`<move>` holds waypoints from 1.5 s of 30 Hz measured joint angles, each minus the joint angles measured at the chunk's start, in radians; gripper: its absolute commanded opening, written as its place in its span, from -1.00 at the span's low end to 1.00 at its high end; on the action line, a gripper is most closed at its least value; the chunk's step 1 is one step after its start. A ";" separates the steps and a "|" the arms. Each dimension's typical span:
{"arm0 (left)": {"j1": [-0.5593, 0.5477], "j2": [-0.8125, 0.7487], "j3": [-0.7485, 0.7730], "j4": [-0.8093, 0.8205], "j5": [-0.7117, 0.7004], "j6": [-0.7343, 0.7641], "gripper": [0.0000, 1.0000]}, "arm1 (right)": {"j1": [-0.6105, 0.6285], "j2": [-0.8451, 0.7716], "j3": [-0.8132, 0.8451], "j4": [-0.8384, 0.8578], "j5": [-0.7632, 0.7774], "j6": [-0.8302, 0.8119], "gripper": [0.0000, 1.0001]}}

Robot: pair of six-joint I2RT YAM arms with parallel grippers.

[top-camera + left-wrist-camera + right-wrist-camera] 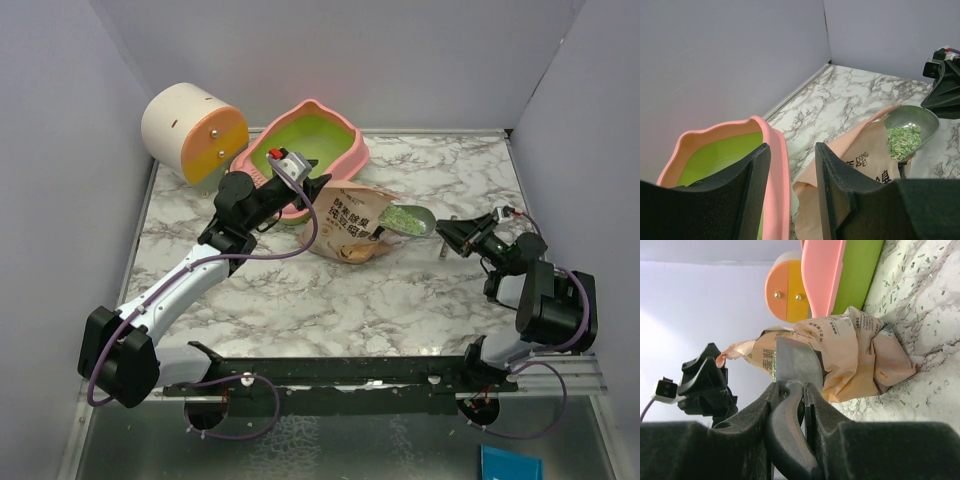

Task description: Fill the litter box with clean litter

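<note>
The pink litter box with a lime-green inside stands at the back of the table; no litter shows in it. A grey metal scoop holding pale green clean litter is at the tan bag's open mouth. My right gripper is shut on the scoop's handle. My left gripper is open between box and bag. In the left wrist view its gripper straddles the box's pink rim, beside the bag's edge. The litter lies in the scoop.
A cream-and-orange cylinder lies at the back left beside the litter box. Stray green granules are scattered on the marble table. Grey walls close in the left, back and right sides.
</note>
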 measured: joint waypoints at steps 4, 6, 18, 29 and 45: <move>0.000 0.000 0.000 0.000 -0.006 -0.003 -0.13 | -0.020 -0.073 -0.014 -0.088 0.020 -0.010 -0.99; 0.000 0.000 0.000 0.000 -0.009 -0.003 -0.13 | -0.035 -0.101 -0.014 -0.119 0.024 -0.014 -0.99; 0.000 0.000 0.000 0.000 -0.020 -0.010 -0.14 | -0.104 -0.115 -0.013 -0.159 0.025 -0.005 -0.99; 0.005 0.000 0.000 0.000 -0.029 -0.014 -0.15 | -0.106 -0.113 0.158 -0.268 0.042 -0.043 -0.99; 0.026 -0.002 0.000 0.000 -0.040 -0.042 -0.18 | -0.025 0.045 0.481 -0.409 0.160 -0.082 -0.99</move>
